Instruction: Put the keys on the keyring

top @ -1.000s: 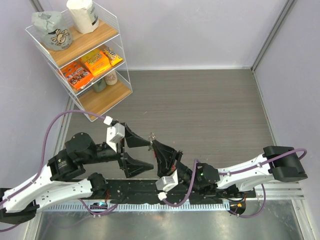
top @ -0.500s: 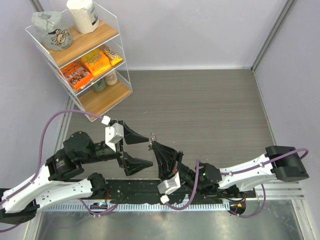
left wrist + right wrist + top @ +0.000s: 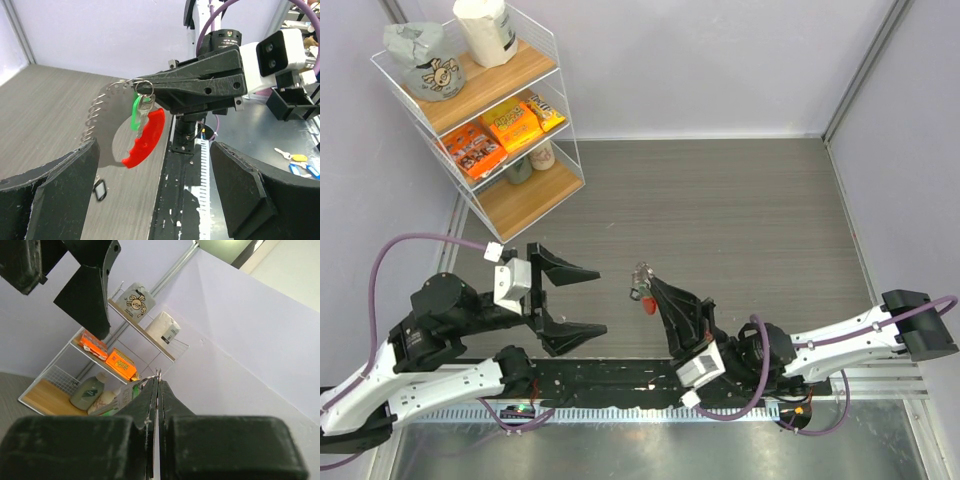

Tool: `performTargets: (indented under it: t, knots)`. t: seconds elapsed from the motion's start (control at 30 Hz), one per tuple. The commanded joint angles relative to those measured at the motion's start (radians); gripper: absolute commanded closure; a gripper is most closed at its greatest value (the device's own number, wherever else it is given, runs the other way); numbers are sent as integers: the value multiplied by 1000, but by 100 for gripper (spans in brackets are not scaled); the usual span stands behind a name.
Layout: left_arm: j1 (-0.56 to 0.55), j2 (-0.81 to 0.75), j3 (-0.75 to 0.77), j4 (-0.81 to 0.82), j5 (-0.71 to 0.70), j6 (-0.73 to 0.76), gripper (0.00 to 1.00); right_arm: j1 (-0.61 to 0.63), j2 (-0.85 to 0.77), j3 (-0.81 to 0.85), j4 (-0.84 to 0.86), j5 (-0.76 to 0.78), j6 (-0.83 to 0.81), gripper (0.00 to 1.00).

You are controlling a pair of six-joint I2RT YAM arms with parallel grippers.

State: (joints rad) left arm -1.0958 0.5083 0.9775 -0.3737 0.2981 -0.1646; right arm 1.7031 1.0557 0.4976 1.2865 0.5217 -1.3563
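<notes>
My right gripper is shut on the thin wire of the keyring and holds it above the table. The ring's red arc and silvery coil hang below the fingertips. A green-headed key dangles on the ring, beside the red arc. A small black-headed key hangs from the ring too. My left gripper is wide open and holds nothing, a short way left of the ring. In the right wrist view the right gripper has its fingers pressed together, with the wire poking out at the tip.
A wire shelf with snack boxes, bottles and bags stands at the back left. Spare keys with yellow and blue tags lie on the metal strip by the arm bases. The black base rail runs along the near edge.
My left gripper has drawn back to the left, still open. My right gripper has moved right and up with the keyring, whose red arc now hangs in view.
</notes>
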Motion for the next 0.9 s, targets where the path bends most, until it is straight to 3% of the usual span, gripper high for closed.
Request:
performTargets:
  t: [0.0,0.23,0.43,0.87]
  knots:
    - [-4,-19,24,33,13,83,1,23,-89,-45,326,-25,77,95]
    - [-3,28,47,102,165,192,1,27,-275,-96,186,-84,272,94]
    - [-3,73,63,134,268,243,1,27,-459,-59,-194,-166,506,94]
    - [-3,151,148,262,427,185,7,27,-493,-1,-437,-359,684,94]
